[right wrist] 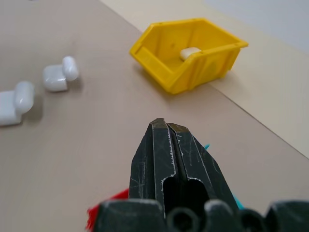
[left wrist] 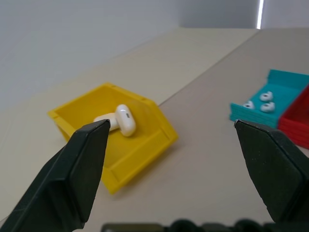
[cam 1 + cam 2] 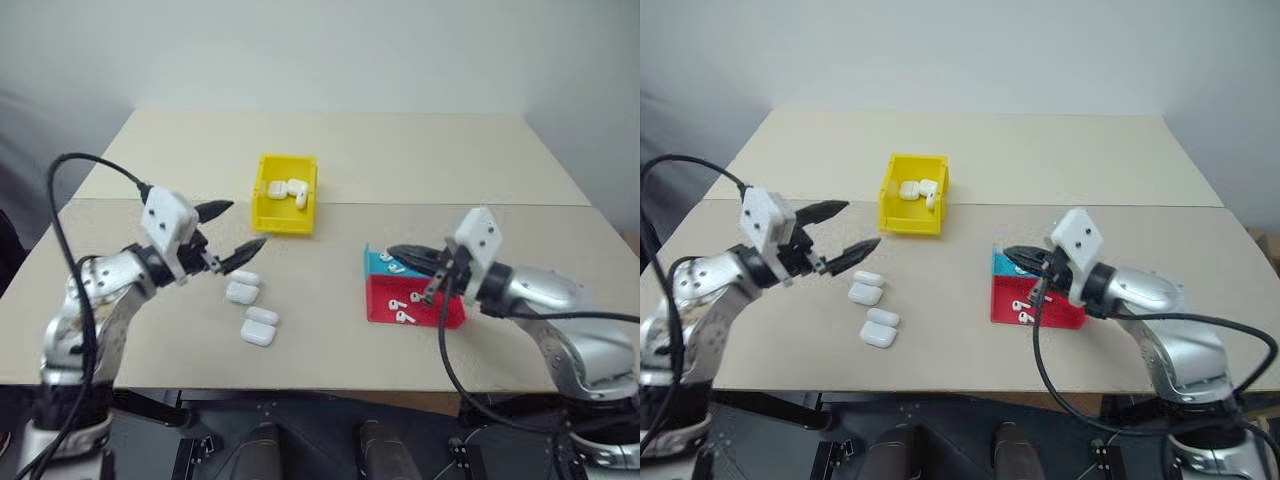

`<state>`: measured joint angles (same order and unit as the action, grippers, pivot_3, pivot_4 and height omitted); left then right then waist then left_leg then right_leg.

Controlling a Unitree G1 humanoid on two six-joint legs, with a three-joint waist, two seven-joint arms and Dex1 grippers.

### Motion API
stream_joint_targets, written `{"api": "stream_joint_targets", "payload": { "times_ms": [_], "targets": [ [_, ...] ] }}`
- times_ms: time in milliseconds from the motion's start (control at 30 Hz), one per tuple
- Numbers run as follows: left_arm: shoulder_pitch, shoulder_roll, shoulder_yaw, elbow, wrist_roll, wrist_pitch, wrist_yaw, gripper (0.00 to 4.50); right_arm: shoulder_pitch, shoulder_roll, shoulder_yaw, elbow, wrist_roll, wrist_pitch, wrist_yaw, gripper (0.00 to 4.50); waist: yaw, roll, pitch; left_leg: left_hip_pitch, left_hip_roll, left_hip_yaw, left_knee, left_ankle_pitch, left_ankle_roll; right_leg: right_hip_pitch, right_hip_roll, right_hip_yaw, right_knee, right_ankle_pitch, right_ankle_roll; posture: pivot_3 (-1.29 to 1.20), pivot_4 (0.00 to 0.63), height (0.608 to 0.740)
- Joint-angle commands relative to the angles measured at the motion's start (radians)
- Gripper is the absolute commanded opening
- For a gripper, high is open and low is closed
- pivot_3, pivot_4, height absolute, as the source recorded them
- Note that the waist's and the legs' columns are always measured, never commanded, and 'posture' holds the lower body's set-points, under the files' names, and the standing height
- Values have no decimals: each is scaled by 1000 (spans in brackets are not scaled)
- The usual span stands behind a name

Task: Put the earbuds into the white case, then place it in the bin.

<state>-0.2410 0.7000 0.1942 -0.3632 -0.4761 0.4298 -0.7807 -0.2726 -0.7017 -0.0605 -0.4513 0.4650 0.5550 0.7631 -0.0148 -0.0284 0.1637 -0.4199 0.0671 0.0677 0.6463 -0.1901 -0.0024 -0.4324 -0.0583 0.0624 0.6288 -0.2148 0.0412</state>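
The yellow bin stands mid-table with two white cases lying in it. Two more white cases sit on the table in front of it, lids flipped up. Tiny white earbuds lie in the red tray, and others lie in the blue tray. My left gripper hovers open between the bin and the loose cases, with nothing between its fingers. My right gripper is shut above the blue tray, and I see nothing held in it.
The red and blue trays sit one behind the other to the right of the bin. A seam crosses the tabletop under the bin. The loose cases lie in a short row towards the table's front edge.
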Motion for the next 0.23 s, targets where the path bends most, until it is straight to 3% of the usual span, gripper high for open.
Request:
{"api": "stream_joint_targets", "payload": {
  "times_ms": [33,233],
  "targets": [
    [73,38,63,-126,-61,29,-27,4490,40,-46,-71,-37,40,-79,103,0,-1,0,0,1,0,0,0,0,0,1,0,0,0,-3,0,0,150,740],
    [152,151,221,-178,-276,122,-167,4490,137,-137,-170,-60,108,-123,244,0,0,0,0,8,1,0,0,0,0,7,1,0,0,-5,-2,0,150,740]
  ]
}}
